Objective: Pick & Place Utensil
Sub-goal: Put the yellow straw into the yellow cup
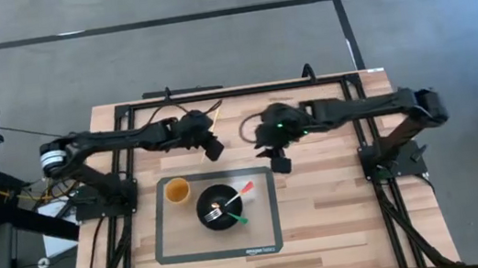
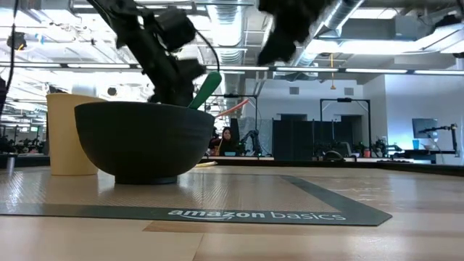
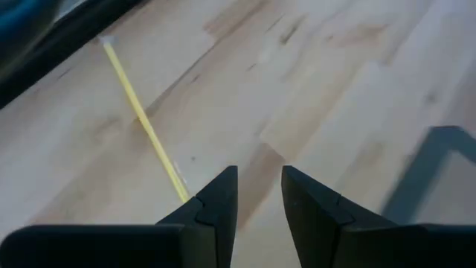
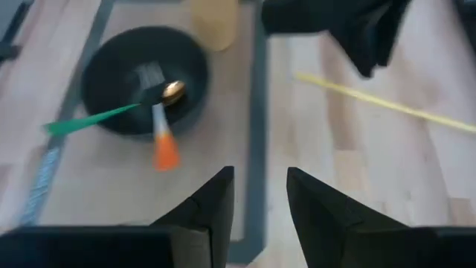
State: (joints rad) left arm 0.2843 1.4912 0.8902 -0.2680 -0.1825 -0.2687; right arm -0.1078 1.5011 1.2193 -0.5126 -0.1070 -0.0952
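A black bowl stands on a grey-edged mat. In it lie a green-handled utensil and an orange-handled fork, their handles leaning over the rim. A thin yellow stick lies on the bare wood beyond the mat's far edge. My left gripper hovers above the table just past the mat's far edge, narrowly open and empty, with the stick beside its fingertips. My right gripper hangs over the mat's far right corner, narrowly open and empty.
A yellow cup stands on the mat left of the bowl, also seen in the low view. Black frame rails run along the table's far edge. Bare wood lies right of the mat.
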